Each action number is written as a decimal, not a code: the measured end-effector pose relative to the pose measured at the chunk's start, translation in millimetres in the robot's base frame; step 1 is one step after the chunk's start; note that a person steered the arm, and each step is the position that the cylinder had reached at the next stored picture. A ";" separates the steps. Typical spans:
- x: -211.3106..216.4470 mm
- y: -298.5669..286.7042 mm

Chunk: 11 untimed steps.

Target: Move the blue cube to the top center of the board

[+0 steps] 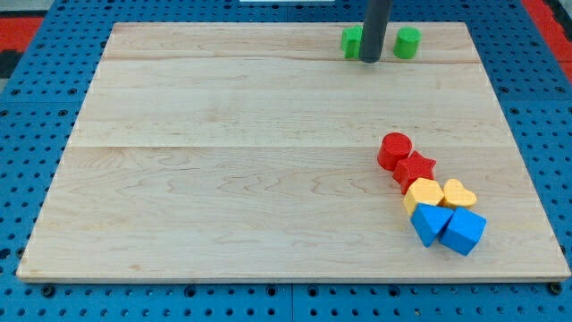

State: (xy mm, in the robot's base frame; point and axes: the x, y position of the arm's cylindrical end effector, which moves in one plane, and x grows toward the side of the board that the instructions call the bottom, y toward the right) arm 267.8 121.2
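The blue cube [465, 231] lies near the board's lower right, touching a second blue block [430, 222] on its left. My tip [370, 60] rests on the board near the view's top, right of centre, between two green blocks. It is far from the blue cube, up and to the left of it. The left green block [352, 41] is partly hidden behind the rod; the right green block, a cylinder [407, 42], stands just to the rod's right.
A red cylinder [394, 150], a red star [415, 168], a yellow block [424, 193] and a yellow heart [459, 194] form a chain running down to the blue blocks. The wooden board [223, 161] sits on a blue pegboard.
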 end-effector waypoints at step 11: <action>312.2 -25.6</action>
State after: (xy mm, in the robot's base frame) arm 579.9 95.7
